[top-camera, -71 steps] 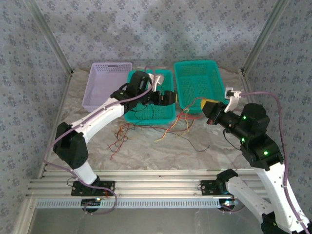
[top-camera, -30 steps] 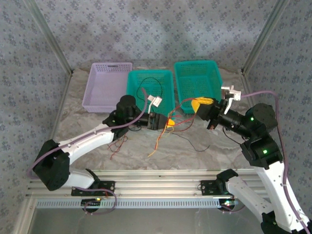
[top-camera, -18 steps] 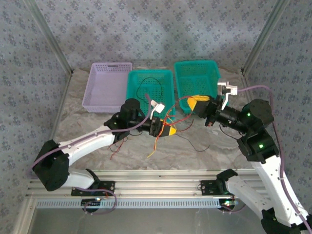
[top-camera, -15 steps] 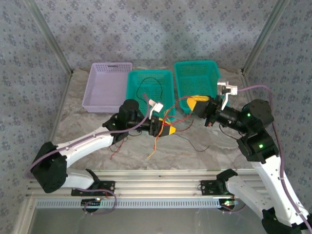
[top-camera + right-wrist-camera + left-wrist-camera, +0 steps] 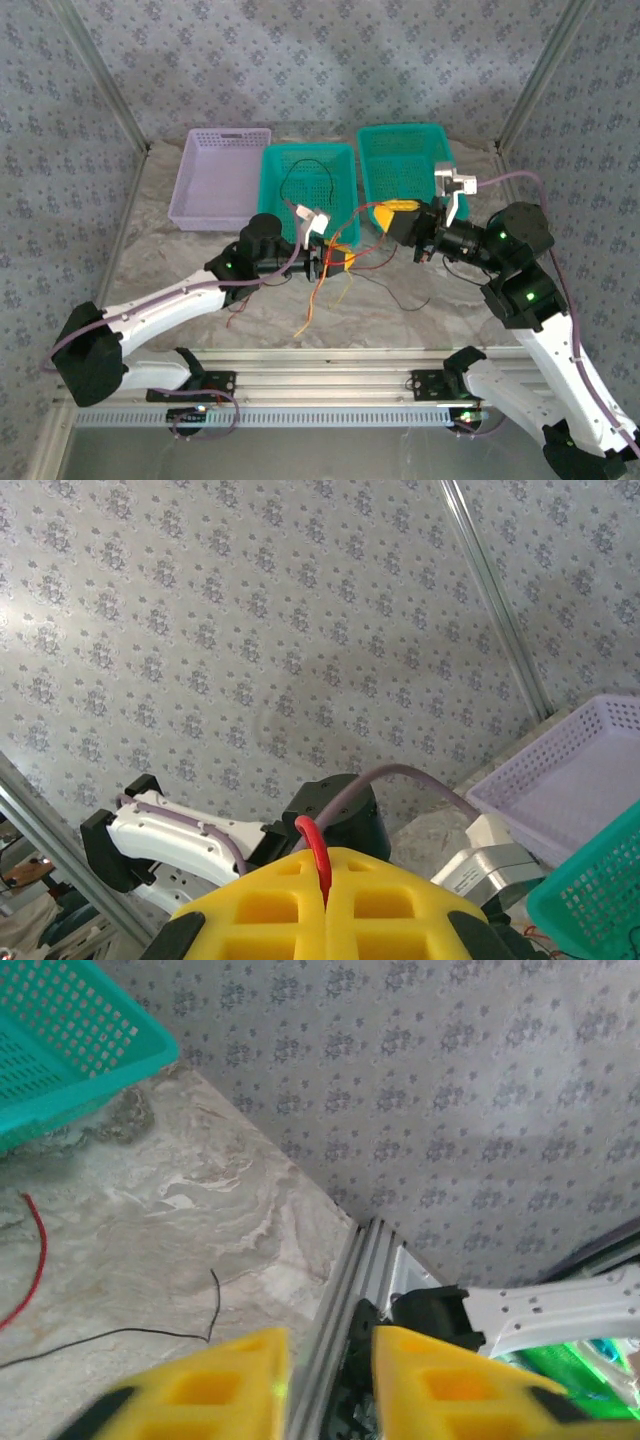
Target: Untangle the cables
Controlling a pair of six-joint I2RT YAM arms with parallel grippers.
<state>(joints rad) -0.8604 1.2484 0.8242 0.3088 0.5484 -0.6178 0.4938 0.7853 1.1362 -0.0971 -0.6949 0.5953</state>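
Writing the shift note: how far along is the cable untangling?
Done: one black wire lies alone in the middle teal basket. In hand: the right gripper is shut on a red wire stretched toward the left gripper, whose grip I can't judge. Left: red and black strands lie on the table; a yellow-orange one hangs at the left gripper.
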